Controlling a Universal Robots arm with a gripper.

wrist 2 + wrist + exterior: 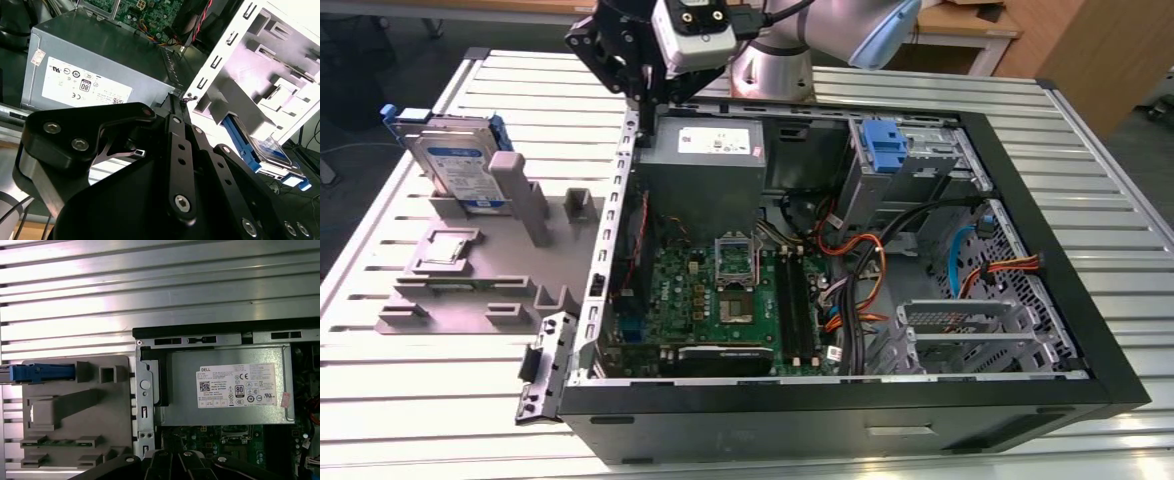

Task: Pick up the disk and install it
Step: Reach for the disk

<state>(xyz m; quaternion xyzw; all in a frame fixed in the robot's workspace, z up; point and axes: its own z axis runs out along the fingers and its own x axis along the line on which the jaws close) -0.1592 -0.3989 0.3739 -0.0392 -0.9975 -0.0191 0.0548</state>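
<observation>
The grey holder (520,205) hides part of my disk (451,160) (its post covers one corner); the first wrist view's edge crops the disk.

We count one blue-bracketed silver-grey hard drive (455,163), one grey metal power-supply box (702,160), one open black computer case (827,412).

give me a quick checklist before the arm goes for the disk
1. The disk ready for pickup: ok, it stands on edge in the grey fixture.
2. The gripper at the disk: not ok, it hangs over the case edge by the power supply.
3. Nothing carried: ok, nothing hangs from the gripper in the exterior view.
4. Case open: ok, its inside is exposed.
5. Free bay for the disk: cannot tell; a blue caddy sits at the bays.
</observation>
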